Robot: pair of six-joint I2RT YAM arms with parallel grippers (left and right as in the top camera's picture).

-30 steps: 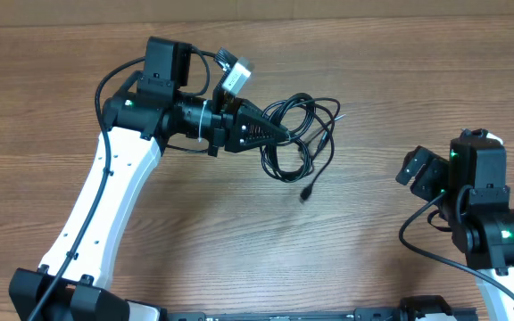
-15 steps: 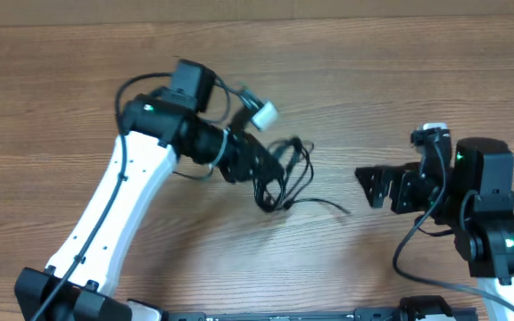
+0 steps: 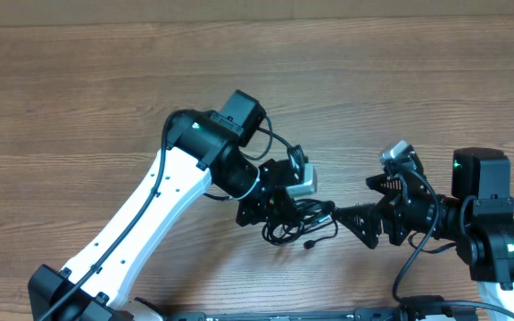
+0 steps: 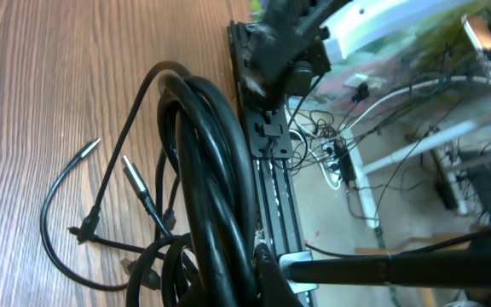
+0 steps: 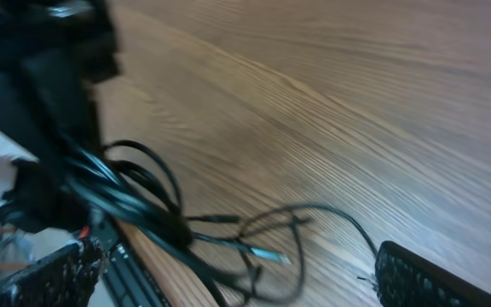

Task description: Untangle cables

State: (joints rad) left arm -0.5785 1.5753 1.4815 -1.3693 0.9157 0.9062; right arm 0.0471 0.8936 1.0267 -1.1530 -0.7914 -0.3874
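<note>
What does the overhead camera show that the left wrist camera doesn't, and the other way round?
Overhead only: the whole layout, with the left claw shut on the bundle of thin black cables and the open right claw close beside it, pointing at it. Left wrist only: slim metal-tipped plug ends hanging above the brown wooden table beside the loops, plus floor clutter past the table edge. Both: that bundle and that table.

Wood-grain table (image 3: 78, 80), evenly lit; beyond its edge, cluttered floor (image 4: 348, 243)
</note>
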